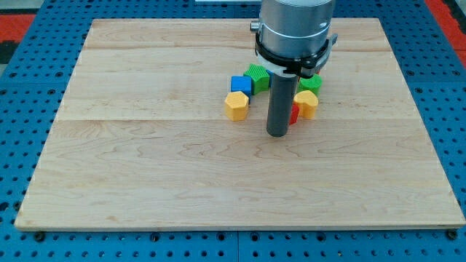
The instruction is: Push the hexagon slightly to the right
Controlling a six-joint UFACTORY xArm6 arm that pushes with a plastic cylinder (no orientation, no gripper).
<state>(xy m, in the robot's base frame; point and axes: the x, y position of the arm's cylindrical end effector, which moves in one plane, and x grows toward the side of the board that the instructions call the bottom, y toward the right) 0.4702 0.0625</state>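
Note:
A yellow hexagon block [237,105] lies near the board's middle, left of the rod. My tip [277,135] rests on the board to the lower right of the hexagon, a short gap away. A blue cube [241,84] sits just above the hexagon, and a green block [258,76] is above right of it. A red block [293,114] shows only as a sliver behind the rod. A yellow block [306,102] and a second green block [311,82] lie right of the rod.
The wooden board [145,167] lies on a blue pegboard table [18,145]. The arm's grey body [295,33] hangs over the block cluster and hides part of it.

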